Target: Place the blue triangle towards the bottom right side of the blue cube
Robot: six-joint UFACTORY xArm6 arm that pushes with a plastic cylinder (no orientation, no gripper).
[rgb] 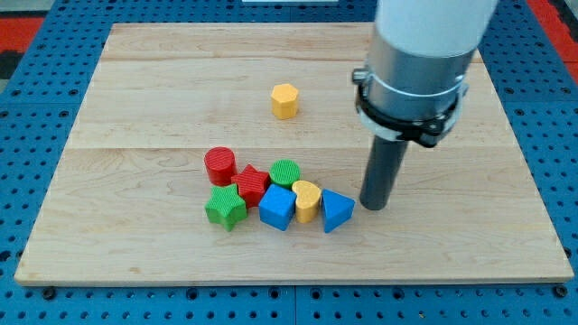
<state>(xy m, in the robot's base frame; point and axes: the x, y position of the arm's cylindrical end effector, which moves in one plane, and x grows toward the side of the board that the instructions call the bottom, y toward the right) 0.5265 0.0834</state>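
Blue triangle (337, 211) right of blue cube (277, 208), yellow heart (307, 200) between; roughly level, not yet lower right; my tip (374, 206) just right of triangle; no claw, bare rod

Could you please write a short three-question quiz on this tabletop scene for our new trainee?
1. True or false: my tip is touching the yellow hexagon.
2. Which block lies directly between the blue cube and the blue triangle?
A. red cylinder
B. yellow heart
C. green star
3. Fill in: my tip stands just to the view's ____ of the blue triangle.

Key
1. False; the hexagon sits alone toward the view's top, well apart from the tip.
2. B
3. right
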